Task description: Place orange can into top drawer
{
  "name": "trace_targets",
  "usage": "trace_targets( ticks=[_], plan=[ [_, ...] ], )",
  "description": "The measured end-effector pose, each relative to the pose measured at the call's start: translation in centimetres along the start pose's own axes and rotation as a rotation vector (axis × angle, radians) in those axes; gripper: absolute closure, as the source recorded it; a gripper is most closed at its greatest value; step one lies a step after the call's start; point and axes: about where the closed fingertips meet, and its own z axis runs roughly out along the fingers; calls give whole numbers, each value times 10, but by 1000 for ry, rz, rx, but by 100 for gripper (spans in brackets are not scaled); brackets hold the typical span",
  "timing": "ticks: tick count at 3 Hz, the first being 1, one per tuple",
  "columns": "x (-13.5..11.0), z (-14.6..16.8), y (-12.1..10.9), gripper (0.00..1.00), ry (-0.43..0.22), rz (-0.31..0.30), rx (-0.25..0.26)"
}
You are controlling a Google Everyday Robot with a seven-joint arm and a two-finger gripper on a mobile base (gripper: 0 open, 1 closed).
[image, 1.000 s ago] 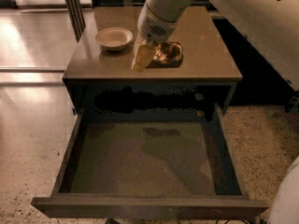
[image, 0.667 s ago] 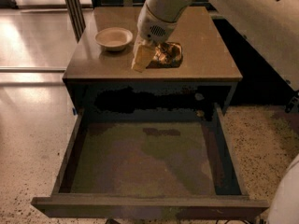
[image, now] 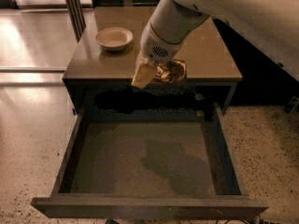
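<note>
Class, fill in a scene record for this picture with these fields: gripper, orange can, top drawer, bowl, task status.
gripper: gripper at the front edge of the cabinet top, shut on the can
orange can: orange can lying sideways in the gripper, above the back of the drawer
top drawer: top drawer pulled open, floor bare
bowl: cream bowl upright on the cabinet top, back left, apart from the can
task status: can not yet in the drawer

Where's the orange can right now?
In the camera view, the orange can is held in the gripper over the cabinet top's front edge, right of the bowl, just behind the open top drawer.
</note>
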Motion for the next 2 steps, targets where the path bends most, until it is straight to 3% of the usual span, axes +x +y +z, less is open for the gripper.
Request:
trace_targets(
  ticks=[1, 2],
  plan=[
    [13, 20, 40, 100, -15, 55, 9],
    [34, 66, 79, 100, -1, 80, -44]
  ],
)
